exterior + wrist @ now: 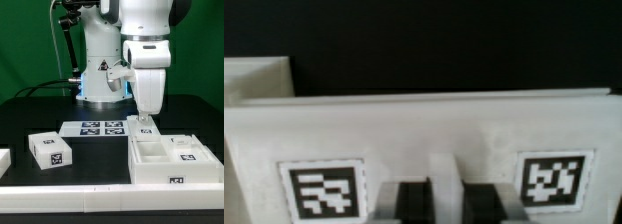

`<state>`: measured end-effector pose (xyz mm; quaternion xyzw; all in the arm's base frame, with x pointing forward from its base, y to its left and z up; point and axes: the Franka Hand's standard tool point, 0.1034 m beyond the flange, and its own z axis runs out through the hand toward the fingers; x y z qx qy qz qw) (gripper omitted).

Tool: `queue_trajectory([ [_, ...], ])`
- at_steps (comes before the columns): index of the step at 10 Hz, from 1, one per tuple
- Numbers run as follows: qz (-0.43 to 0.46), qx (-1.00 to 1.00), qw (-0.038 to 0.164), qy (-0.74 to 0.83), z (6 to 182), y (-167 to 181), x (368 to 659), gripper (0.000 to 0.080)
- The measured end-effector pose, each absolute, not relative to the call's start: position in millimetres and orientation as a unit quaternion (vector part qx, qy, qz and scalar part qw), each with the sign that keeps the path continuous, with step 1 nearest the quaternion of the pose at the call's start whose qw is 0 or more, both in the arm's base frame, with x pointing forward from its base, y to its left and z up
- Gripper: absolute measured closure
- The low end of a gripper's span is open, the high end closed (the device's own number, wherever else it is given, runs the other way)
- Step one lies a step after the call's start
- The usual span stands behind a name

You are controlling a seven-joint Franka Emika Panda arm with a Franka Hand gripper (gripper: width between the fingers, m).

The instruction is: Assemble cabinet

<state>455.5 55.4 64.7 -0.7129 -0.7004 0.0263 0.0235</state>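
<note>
Cabinet (155,172) w/ door panel in claw at far edge

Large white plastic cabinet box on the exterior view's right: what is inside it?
The cabinet is open-topped: white dividers and a fitted white door panel with a black-and-white marker show inside. Another white door panel, held by the gripper, covers its far corner, and the near wall hides the floor behind it.

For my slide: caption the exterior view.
Hand grips a white door panel at the cabinet's far end; one tagged block sits apart.
</note>
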Motion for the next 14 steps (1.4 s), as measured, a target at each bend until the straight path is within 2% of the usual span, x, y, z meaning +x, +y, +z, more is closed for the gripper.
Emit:
queue_trajectory([
  [9, 0.015, -0.719, 0.017, -0.695, 64.5, 55.6, 454.9, 0.0731],
  [14, 0.019, -0.721, 0.020, -0.693, 64.0, 52.6, 455.9, 0.0731],
])
